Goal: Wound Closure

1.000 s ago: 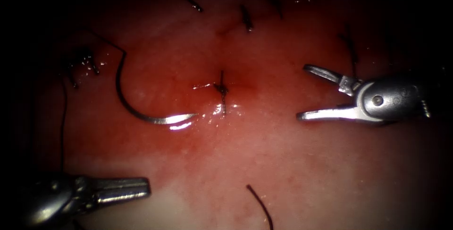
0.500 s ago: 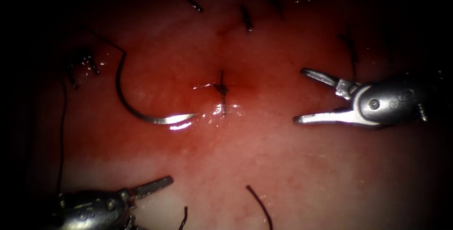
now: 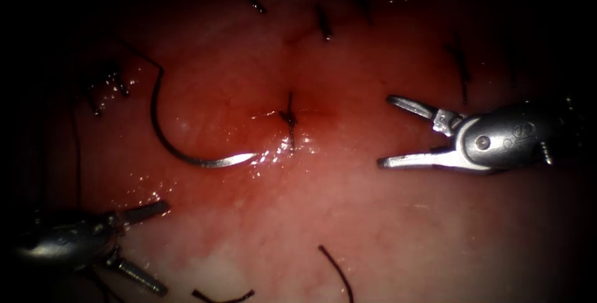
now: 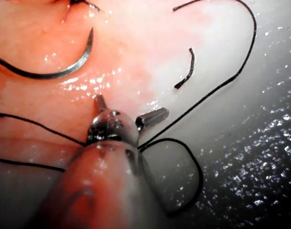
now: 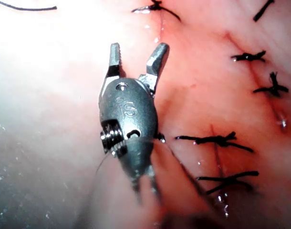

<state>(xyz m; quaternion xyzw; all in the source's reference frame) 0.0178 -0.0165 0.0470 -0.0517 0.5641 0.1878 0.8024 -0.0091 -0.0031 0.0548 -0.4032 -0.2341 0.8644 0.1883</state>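
Note:
The curved needle (image 3: 186, 153) lies flat on the tissue (image 3: 373, 228) left of the cut, held by neither tool, its point close to the dark stitch (image 3: 290, 117). Thread (image 3: 78, 153) trails from its tail up and down the left side. My left tool (image 3: 165, 248) sits at the lower left with jaws open and nothing between them. The left wrist view shows the same open left tool (image 4: 132, 104) below the needle (image 4: 55, 71). My right tool (image 3: 384, 132) hovers right of the cut, open and holding nothing, as the right tool (image 5: 138, 47) also appears in its wrist view.
Several tied stitches (image 5: 217, 140) cross the cut behind the right tool. Cut ends of thread (image 3: 336, 272) lie on the pale near tissue. A long loop of thread (image 4: 222, 86) curls off the tissue beside the left tool. Red fluid (image 3: 311, 110) wets the middle.
My left tool's jaws went from shut to wide open, and the tool drew back to the left. The right tool drifted slightly left, still open. The needle stays on the tissue.

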